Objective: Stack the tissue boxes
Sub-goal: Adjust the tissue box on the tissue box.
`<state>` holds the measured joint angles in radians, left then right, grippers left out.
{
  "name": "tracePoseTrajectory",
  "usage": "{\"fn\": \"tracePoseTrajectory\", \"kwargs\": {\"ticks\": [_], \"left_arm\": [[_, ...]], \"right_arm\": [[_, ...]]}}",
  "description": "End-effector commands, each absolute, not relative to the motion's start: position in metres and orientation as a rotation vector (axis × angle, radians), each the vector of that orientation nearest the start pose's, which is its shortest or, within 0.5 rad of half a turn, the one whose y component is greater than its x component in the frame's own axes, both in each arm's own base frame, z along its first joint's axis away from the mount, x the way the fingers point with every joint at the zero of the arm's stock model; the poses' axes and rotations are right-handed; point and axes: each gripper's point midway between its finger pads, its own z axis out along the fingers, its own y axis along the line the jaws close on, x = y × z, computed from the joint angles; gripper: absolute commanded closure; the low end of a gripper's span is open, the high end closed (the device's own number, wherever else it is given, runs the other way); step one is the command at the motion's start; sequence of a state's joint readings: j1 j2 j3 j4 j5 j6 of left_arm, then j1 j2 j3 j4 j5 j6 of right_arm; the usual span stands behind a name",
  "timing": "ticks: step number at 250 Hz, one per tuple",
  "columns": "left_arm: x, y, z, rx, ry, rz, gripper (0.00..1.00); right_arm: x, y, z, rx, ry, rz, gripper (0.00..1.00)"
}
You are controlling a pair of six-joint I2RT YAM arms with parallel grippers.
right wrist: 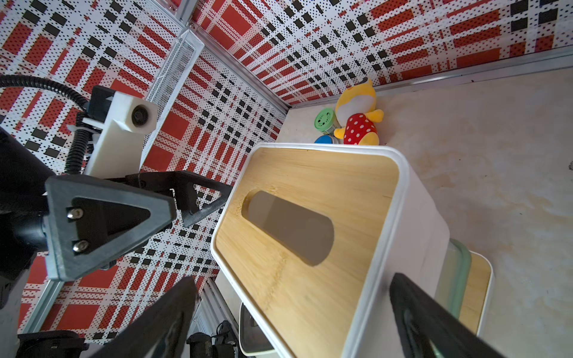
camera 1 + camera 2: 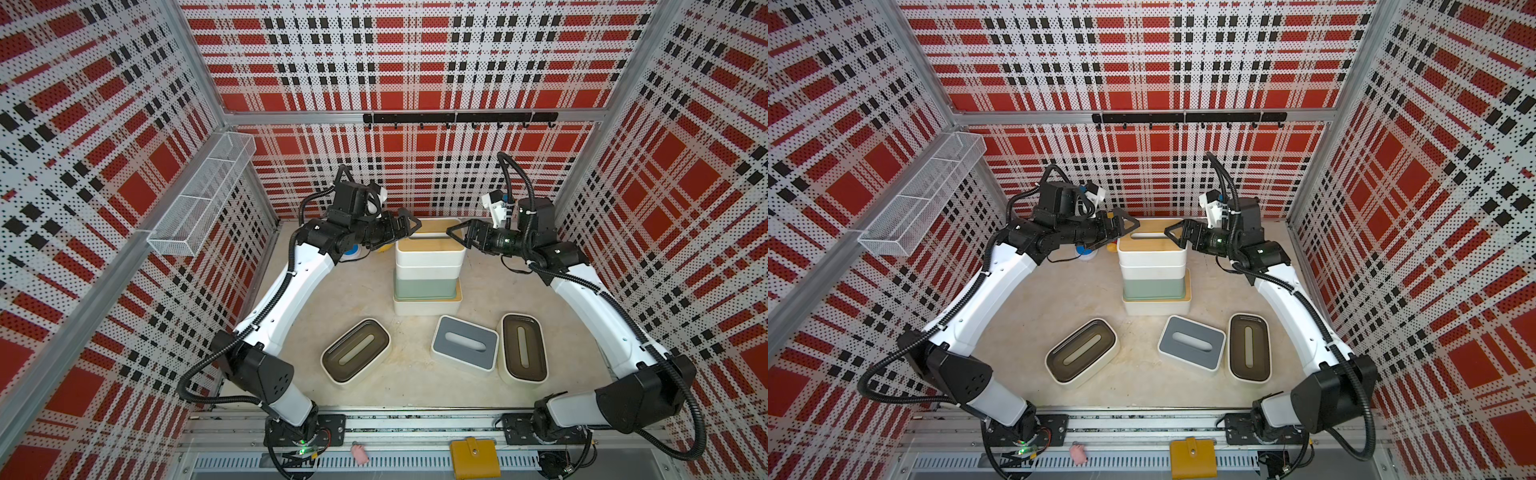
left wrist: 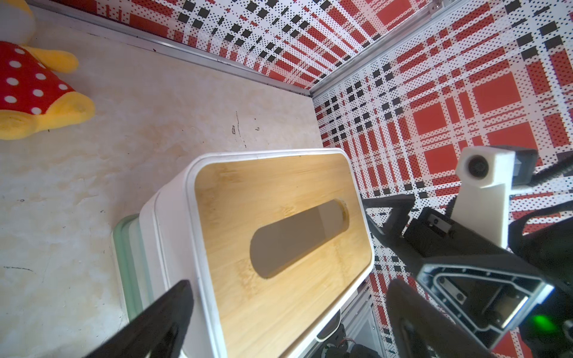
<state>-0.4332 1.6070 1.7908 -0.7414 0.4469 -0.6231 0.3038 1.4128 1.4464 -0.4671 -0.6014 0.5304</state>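
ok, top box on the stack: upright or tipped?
Upright. The bamboo-lid tissue box sits lid up, level on the white box below, edges roughly aligned in both top views.

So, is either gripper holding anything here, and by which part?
Nothing held: left gripper and right gripper both stand open at opposite ends of the stack's top tissue box.

We log the top tissue box (image 2: 430, 257) as smooth white plastic, satin, under a bamboo lid (image 3: 235, 201), matt with visible grain. The pale-green tissue box (image 2: 426, 286) looks like smooth plastic too. On the dark-brown-lidded tissue boxes (image 2: 355, 351) (image 2: 522, 347) the lids are glossy; the grey-lidded tissue box (image 2: 464, 341) has a matt lid.

The surface (image 2: 349, 291): beige, mottled, dull.
The wall panels (image 2: 415, 62): perforated sheet, printed plaid.
The wire-mesh basket (image 2: 199, 199): white-coated metal.
The plush toy (image 3: 31, 83): fuzzy cloth.

On the left end effector (image 1: 201, 203), the fingers (image 1: 102, 223) are grainy matt black plastic with shiny metal screws (image 1: 75, 213).
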Motion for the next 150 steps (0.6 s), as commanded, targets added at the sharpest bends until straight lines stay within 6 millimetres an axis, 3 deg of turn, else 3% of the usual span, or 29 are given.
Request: {"fn": "tracePoseTrajectory", "kwargs": {"ticks": [1,40,76,116,150], "left_arm": [[0.375,-0.250,0.395,0.104,2.171,-1.092,0.01],[0.372,-0.241,0.400,0.105,2.155,-1.071,0.01],[0.362,-0.225,0.405,0.106,2.121,-1.043,0.01],[0.343,-0.197,0.403,0.091,2.021,-0.972,0.01],[0.318,-0.169,0.391,0.062,1.899,-0.891,0.01]], "right_arm": [[0.366,0.213,0.384,-0.211,2.004,1.084,0.00],[0.364,0.194,0.392,-0.162,1.993,1.025,0.00],[0.350,0.165,0.382,-0.081,2.046,0.935,0.00],[0.316,0.142,0.330,0.016,2.182,0.866,0.00],[0.283,0.136,0.263,0.050,2.358,0.788,0.00]]}}
